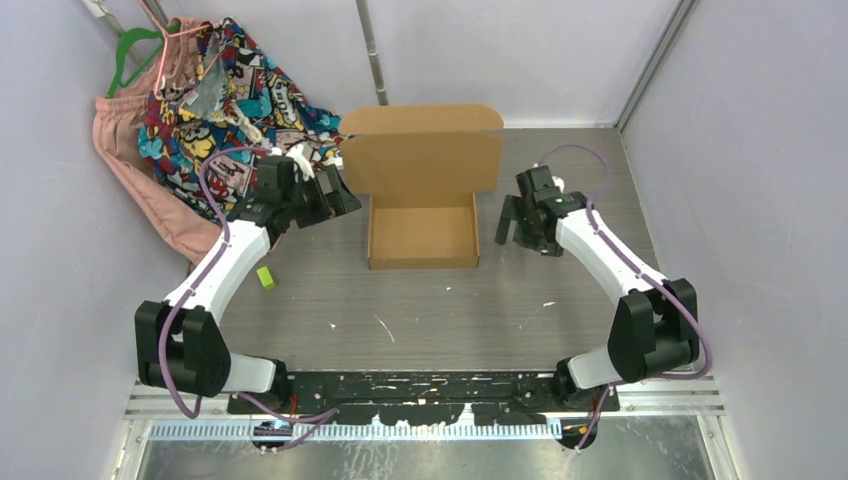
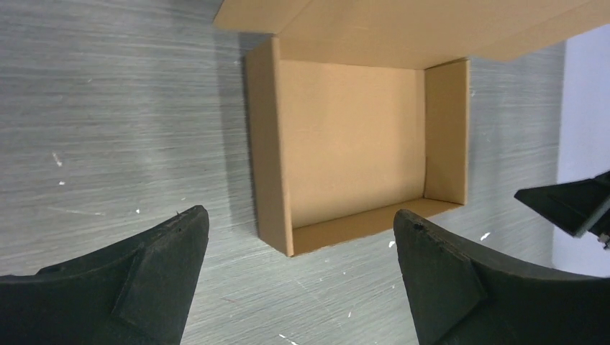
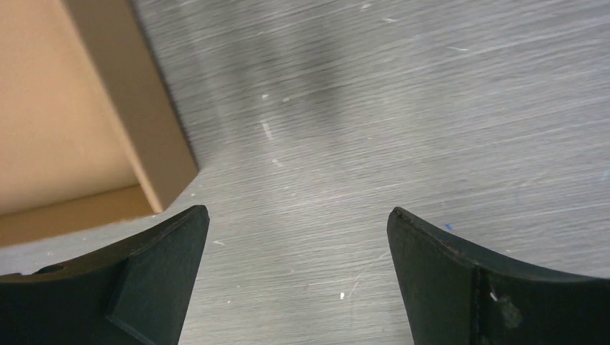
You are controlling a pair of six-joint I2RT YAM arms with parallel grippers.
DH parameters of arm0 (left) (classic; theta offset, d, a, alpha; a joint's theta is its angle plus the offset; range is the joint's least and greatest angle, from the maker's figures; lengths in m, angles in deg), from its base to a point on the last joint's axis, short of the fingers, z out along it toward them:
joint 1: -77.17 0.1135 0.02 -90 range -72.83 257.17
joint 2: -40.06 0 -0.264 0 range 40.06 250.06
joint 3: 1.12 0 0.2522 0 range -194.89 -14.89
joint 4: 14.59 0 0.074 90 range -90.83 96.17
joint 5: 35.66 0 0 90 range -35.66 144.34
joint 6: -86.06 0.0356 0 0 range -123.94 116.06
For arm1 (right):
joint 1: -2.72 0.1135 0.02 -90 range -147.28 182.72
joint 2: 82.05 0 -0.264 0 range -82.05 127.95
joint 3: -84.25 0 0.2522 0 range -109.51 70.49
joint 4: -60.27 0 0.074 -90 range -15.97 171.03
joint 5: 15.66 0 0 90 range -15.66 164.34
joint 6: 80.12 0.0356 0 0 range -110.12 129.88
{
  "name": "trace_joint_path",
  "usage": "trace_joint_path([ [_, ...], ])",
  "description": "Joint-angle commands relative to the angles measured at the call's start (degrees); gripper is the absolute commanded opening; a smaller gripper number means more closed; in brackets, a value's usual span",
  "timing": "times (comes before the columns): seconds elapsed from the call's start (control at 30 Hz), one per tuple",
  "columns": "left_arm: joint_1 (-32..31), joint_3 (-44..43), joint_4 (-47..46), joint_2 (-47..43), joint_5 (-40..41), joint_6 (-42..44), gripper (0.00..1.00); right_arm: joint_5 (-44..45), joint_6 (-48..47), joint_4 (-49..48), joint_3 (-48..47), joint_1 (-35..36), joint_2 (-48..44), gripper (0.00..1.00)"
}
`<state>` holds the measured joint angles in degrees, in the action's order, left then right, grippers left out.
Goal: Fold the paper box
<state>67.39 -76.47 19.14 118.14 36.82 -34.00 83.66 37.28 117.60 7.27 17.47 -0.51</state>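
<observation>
The paper box point(image 1: 422, 232) is brown cardboard, folded into an open tray with its lid standing up at the far side. It also shows in the left wrist view point(image 2: 352, 154) and a corner of it in the right wrist view point(image 3: 86, 136). My left gripper point(image 1: 340, 195) is open and empty, just left of the lid, above the table. My right gripper point(image 1: 510, 222) is open and empty, just right of the tray. Neither touches the box.
A pile of colourful clothes point(image 1: 225, 95) and a pink garment point(image 1: 135, 170) lie at the back left with hangers. A small green object point(image 1: 265, 277) lies on the table by the left arm. Walls enclose the table on three sides.
</observation>
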Motion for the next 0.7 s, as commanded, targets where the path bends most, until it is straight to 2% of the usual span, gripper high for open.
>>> trace_joint_path([
  [0.0,-0.18,1.68,-2.44,-4.31,3.12,-1.76,1.00,3.13,2.86,-2.18,-3.72,5.44,1.52,0.99],
  [0.03,-0.17,2.16,-2.88,-4.71,3.30,-1.89,1.00,2.46,3.10,-2.59,-5.31,5.85,2.89,0.97],
  [0.07,-0.16,2.23,-2.70,-4.82,3.89,-1.74,1.00,2.16,3.21,-2.90,-7.51,6.35,4.80,0.89],
  [0.1,-0.16,2.17,-2.03,-4.77,4.78,-1.46,1.00,2.03,3.07,-3.19,-9.14,6.87,6.28,0.79],
  [0.17,-0.18,1.95,-0.98,-4.58,7.50,-1.00,1.00,1.47,2.89,-3.77,-12.21,7.75,9.84,0.53],
  [0.2,-0.24,1.93,-0.71,-4.47,8.93,-0.70,0.99,1.21,2.84,-3.76,-13.88,8.15,11.63,0.45],
  [0.33,-0.24,2.87,-1.97,-3.25,13.25,-0.08,0.89,4.90,1.14,-3.38,-20.00,11.76,19.34,0.45],
  [0.47,-0.73,2.65,-1.77,-1.48,15.37,0.20,0.85,8.75,0.73,-2.42,-24.46,13.51,25.69,0.46],
  [0.67,-1.59,2.63,-0.85,-1.53,17.07,0.70,0.84,10.18,2.13,-4.54,-23.79,13.60,28.56,0.50],
])
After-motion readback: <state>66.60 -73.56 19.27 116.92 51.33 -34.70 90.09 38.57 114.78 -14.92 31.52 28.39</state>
